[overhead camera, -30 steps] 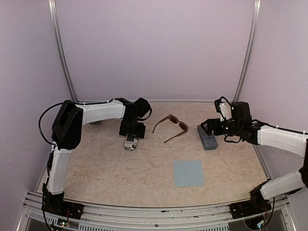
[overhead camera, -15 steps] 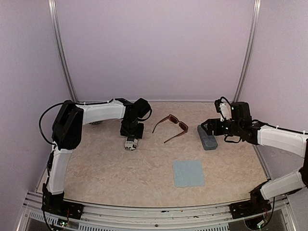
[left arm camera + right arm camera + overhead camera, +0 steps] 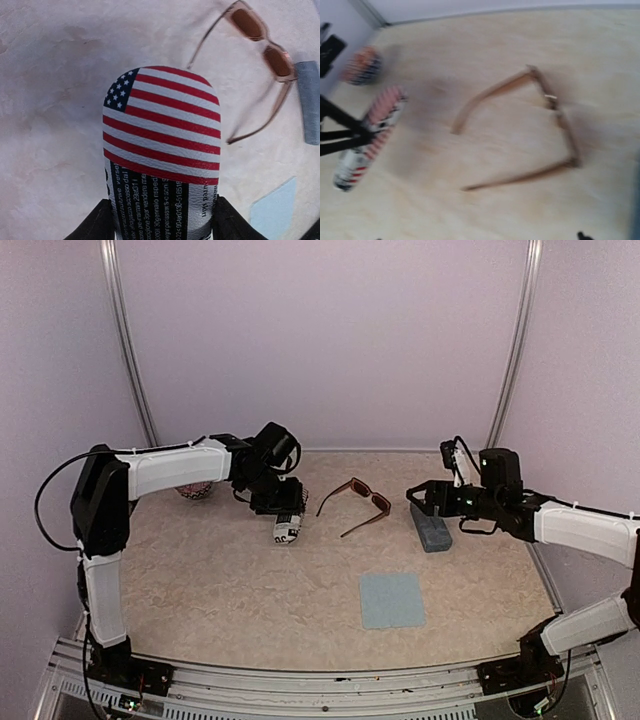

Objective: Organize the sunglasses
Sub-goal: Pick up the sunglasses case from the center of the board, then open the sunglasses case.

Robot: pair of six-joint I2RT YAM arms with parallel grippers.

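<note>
The reddish-brown sunglasses point(image 3: 368, 494) lie open on the table's middle back, also in the left wrist view point(image 3: 262, 45) and the blurred right wrist view point(image 3: 551, 102). My left gripper point(image 3: 283, 512) is shut on a flag-striped pouch point(image 3: 162, 130), its fingers point(image 3: 95, 227) pressed on both sides. The pouch point(image 3: 287, 530) hangs just left of the sunglasses. My right gripper point(image 3: 424, 496) stands open over the far end of the blue-grey case point(image 3: 431, 527), right of the sunglasses, holding nothing. No pale-pink pair is in view.
A light blue cloth point(image 3: 391, 600) lies flat near the front centre. A small red-striped object point(image 3: 195, 490) sits at the back left under the left arm. Walls close the table at the back and on both sides.
My left arm has swung right and back, carrying the pouch closer to the sunglasses. The right gripper has shifted slightly left toward the sunglasses.
</note>
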